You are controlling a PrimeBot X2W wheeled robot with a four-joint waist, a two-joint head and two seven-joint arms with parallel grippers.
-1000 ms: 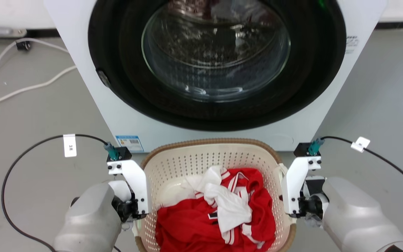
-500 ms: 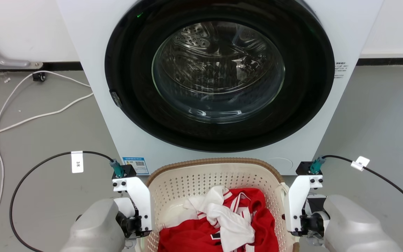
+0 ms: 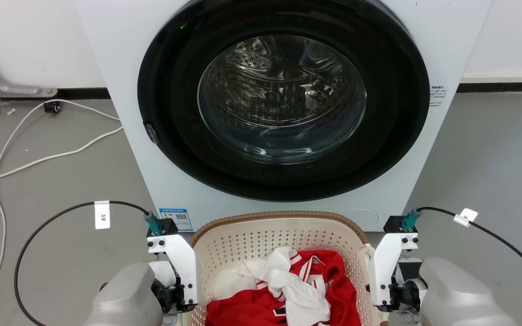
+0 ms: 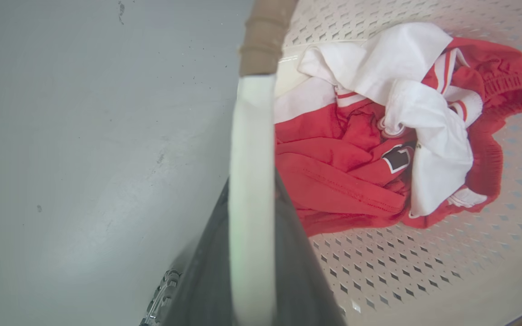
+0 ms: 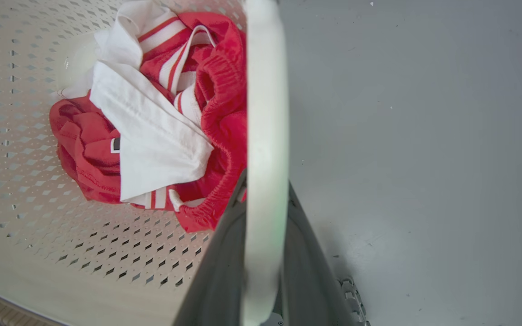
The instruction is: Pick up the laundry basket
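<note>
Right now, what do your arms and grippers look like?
Both forearms are rounded silver-grey shells. Each wrist carries a white angular bracket with black screws, topped by a teal plug feeding a black cable with a white tag. The left gripper and right gripper have dark fingers.

At twelve o'clock I face a white front-loading washing machine [image 3: 175, 190], its round glass door [image 3: 283, 99] shut and a small green light [image 3: 182, 26] at eleven. Grey floor [image 3: 492, 158] lies either side. White cables [image 3: 39, 158] trail at nine, below a white wall [image 3: 30, 40] and black skirting [image 3: 505, 87].
</note>
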